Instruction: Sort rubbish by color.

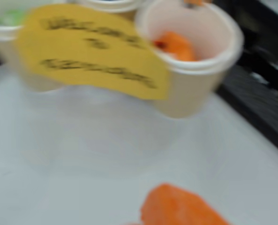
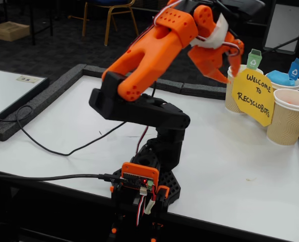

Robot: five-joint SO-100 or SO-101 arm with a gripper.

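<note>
jaws look empty in the fixed view, gripper (image 2: pixel 225 65) raised off the table (image 2: pixel 225 161), just left of the cups; how wide the jaws stand is unclear. one orange fingertip (image 1: pixel 176 208) pokes in at the bottom of the wrist view, blurred.

orange lump (image 1: pixel 176 46) sits inside the right cup (image 1: pixel 195 70) in the wrist view. green lump (image 1: pixel 7 18) shows at the top left, inside the left cup (image 1: pixel 5 40), mostly cut off. blue lump (image 2: pixel 280 77) fills the middle cup (image 2: pixel 285 84) in the fixed view. yellow sign (image 1: pixel 92 49) stands in front of the cups and hides part of them.

no lump lies loose on the table in either view, so the sort looks done or nearly so, judging from this. step in hand seems to be the gripper clearing off after the orange drop. next move likely calls for pulling the arm back toward its base without clipping the sign or the cup flags (image 2: pixel 253 59).
</note>
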